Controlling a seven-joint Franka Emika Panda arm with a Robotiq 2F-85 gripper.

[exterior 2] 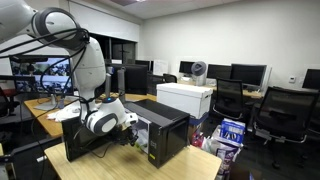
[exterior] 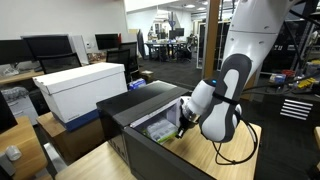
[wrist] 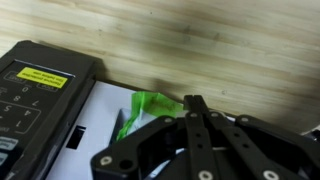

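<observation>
Gripper [wrist: 195, 103]: in the wrist view the two fingers converge until their tips meet, with no gap visible between them. Just left of the tips, and touching them, lies a crumpled green plastic wrapper [wrist: 150, 108]. Cannot tell whether a fold of it is pinched between the tips or only lies against them.

The wrapper sticks out of the microwave's opening, inside its white front frame [wrist: 100, 135], with the far edge of that frame running along the wooden table [wrist: 230, 40]. To the left of the white frame is the microwave's black control panel [wrist: 35, 95], with keypad buttons and a yellow label [wrist: 38, 76] at its far end.

In both exterior views the arm bends down so that the gripper [exterior: 183, 128] [exterior 2: 133, 124] sits at the open front of the black microwave [exterior: 140, 105] [exterior 2: 165, 128], which stands on the table [exterior: 100, 160] [exterior 2: 205, 160]. The wrapper shows in those views as a green patch inside the microwave, beside the gripper.

A white cardboard box [exterior: 85, 85] [exterior 2: 185, 97] stands beyond the microwave, well apart from the gripper. Office desks with monitors [exterior 2: 245, 72] fill the far room.
</observation>
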